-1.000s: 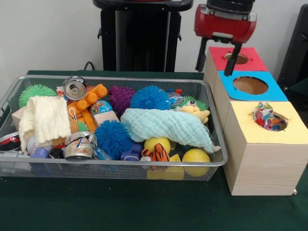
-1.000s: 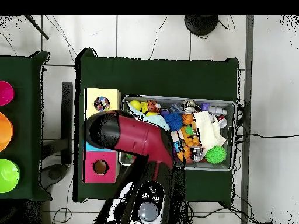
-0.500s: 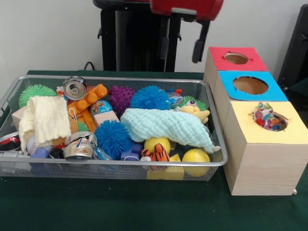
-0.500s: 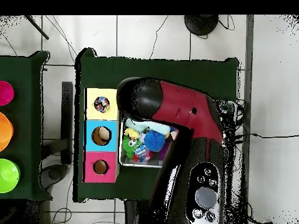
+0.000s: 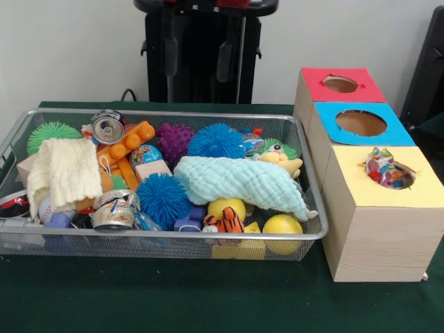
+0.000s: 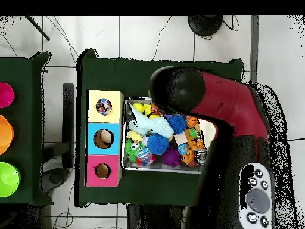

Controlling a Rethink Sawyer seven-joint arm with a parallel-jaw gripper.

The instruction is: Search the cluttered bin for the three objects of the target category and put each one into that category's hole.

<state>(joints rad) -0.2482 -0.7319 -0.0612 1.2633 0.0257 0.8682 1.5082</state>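
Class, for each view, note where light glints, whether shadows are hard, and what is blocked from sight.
Front view: even light, no hard shadows, and a glint on the silver can in the wire bin. The open end effector barely stands out against the dark pedestal. Overhead view: the red arm blocks the bin's right part.

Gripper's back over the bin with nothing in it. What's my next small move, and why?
Probably move left in the front view, toward the silver can. The gripper hangs empty, fingers apart, above the side of the bin nearest the front camera. That can lies uncovered on top, to the left of it. A patterned ball sits in the yellow box hole.
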